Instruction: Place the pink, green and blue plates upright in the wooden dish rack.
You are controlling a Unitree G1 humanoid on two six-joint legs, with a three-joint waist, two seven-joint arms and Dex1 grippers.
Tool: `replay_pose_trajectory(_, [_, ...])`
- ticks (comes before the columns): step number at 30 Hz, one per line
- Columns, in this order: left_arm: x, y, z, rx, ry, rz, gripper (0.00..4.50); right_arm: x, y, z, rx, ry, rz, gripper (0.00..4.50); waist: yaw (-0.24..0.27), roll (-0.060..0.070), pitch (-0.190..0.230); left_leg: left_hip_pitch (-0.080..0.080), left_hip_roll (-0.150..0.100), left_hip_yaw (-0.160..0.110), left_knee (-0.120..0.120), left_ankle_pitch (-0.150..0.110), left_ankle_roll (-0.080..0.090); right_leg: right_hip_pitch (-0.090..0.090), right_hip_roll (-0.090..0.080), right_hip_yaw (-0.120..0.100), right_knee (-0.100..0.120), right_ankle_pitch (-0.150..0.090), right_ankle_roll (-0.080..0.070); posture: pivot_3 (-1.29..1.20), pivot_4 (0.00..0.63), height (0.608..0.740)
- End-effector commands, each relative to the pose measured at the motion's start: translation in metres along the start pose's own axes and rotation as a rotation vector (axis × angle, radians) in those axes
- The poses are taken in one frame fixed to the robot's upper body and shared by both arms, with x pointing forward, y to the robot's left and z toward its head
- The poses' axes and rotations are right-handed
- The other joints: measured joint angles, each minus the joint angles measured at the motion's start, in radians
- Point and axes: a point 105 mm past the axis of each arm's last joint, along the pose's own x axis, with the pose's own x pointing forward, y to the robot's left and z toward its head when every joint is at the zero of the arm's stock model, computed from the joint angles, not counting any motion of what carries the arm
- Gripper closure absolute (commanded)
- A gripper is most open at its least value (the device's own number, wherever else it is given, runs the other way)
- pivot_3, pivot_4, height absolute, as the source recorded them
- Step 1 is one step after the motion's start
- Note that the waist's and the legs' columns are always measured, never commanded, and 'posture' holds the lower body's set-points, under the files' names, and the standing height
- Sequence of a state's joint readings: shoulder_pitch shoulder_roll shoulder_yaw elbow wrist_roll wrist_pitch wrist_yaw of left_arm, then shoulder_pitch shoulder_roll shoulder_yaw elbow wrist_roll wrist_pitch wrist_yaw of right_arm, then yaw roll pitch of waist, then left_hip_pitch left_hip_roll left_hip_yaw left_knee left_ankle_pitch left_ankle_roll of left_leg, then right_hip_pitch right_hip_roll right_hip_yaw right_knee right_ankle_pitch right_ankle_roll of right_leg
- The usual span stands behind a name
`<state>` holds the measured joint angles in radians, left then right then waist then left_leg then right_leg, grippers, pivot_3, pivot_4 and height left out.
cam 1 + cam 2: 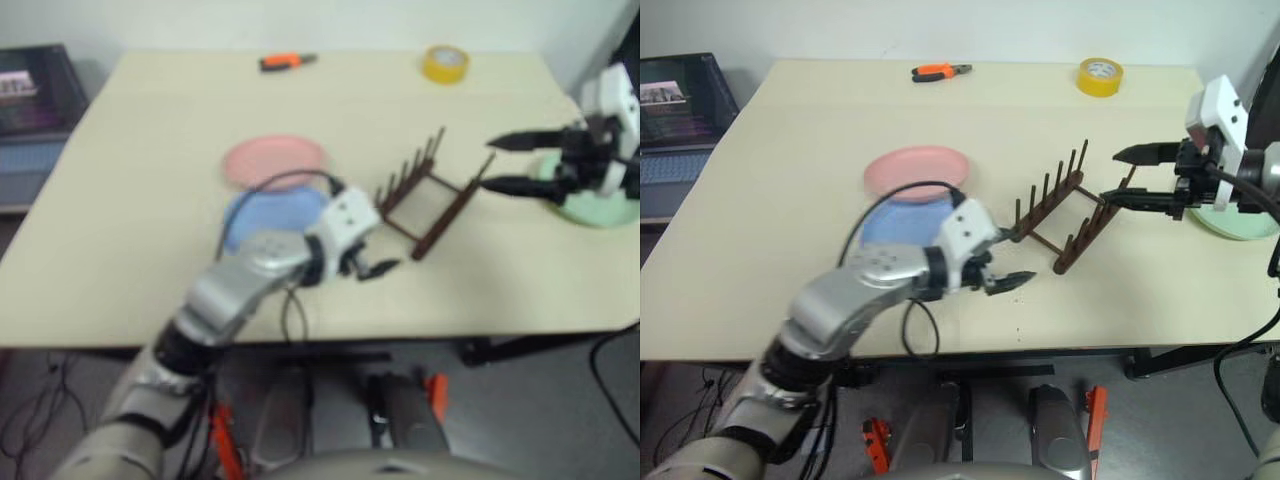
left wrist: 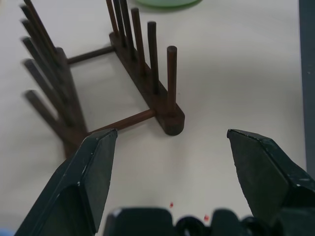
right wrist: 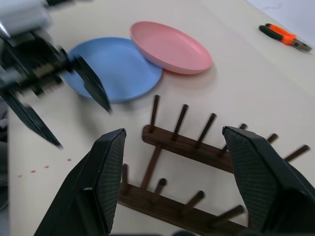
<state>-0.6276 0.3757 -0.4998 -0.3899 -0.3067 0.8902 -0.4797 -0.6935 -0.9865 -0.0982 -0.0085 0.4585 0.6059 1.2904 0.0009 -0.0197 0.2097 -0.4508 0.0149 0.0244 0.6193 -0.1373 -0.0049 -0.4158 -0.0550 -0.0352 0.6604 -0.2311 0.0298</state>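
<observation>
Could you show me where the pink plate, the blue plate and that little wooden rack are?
pink plate [image 1: 917, 172]: right eye view, middle of its flat face.
blue plate [image 3: 116, 69]: right wrist view, its bare centre.
wooden rack [image 1: 1043, 240]: right eye view, on the crossbar between its two rails.

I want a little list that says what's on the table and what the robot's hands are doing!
rack: wooden dish rack mid-table, no plates in it
pink plate: flat on the table, edge lying over the blue plate
blue plate: flat on the table, beside the left arm
green plate: flat, near the table's right edge
left end effector: open, holding nothing, near the rack's near end
right end effector: open, holding nothing, by the rack's right side
other things: orange-handled pliers and yellow tape roll at the far edge
</observation>
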Motion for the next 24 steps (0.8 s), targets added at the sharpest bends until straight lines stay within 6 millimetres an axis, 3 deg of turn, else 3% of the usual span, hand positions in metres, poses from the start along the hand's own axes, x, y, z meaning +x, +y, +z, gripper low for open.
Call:
replay_pose_trajectory(1, [0.014,0.001,0.005,0.038,0.011,0.051,0.56,-0.010,0.005,0.014,-0.043,-0.010,-0.019,1.10,0.001,0.000,0.000,0.000,0.000,0.000,0.000,0.000,0.000,0.000,0.000,0.000,0.000,0.000,0.000,0.00,0.150,0.740])
replay_pose_trajectory(17, [0.075,-0.015,-0.023,-0.118,0.121,0.125,0.56,-0.009,0.020,0.019,-0.013,0.007,-0.007,1.10,0.002,0.000,0.000,-0.001,0.001,-0.010,0.007,-0.002,0.003,0.004,-0.002,-0.001,-0.002,0.001,0.000,0.00,0.150,0.740])
replay_pose_trajectory(24, [0.095,-0.023,-0.018,-0.188,0.103,0.112,0.56,-0.011,0.026,0.022,0.009,0.028,0.005,1.10,0.002,0.000,0.000,-0.001,0.001,-0.012,0.007,-0.003,0.004,0.005,-0.002,-0.002,-0.003,0.001,0.001,0.00,0.150,0.740])
